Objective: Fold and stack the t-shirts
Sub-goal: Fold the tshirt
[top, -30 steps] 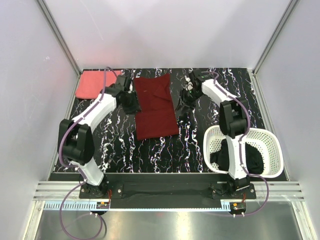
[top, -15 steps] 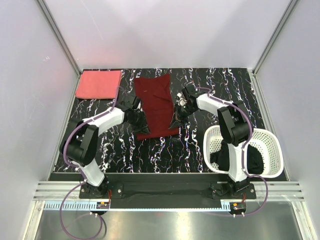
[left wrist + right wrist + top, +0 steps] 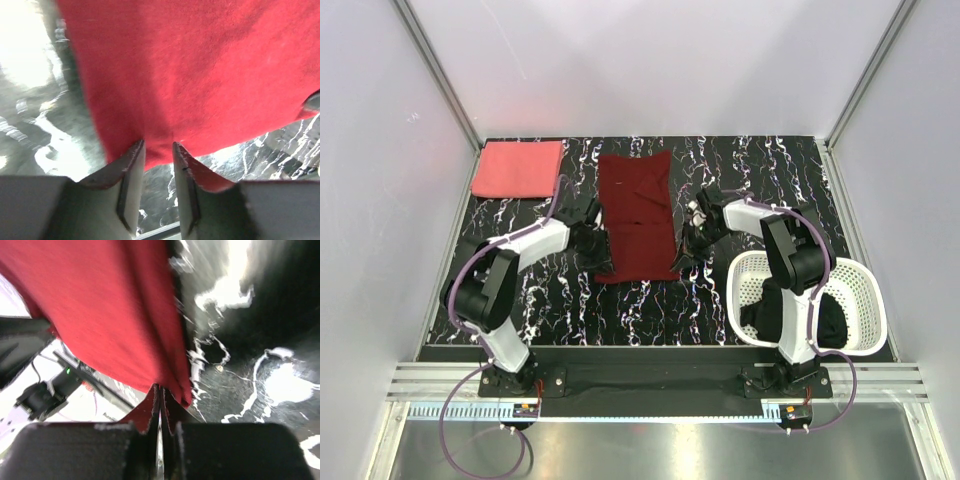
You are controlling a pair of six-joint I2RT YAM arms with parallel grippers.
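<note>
Nearest you, the black t-shirt sits in the basket, then your left gripper and right gripper are at opposite edges of the maroon t-shirt mid-table, with the folded coral t-shirt far left.

Both grippers travelled down from the upper middle of the frame toward its centre. The left gripper and right gripper ended at the lower side edges of the maroon t-shirt. The shirt narrowed midway, then spread out again, shifted slightly right. The left arm uncovered the coral t-shirt.
</note>
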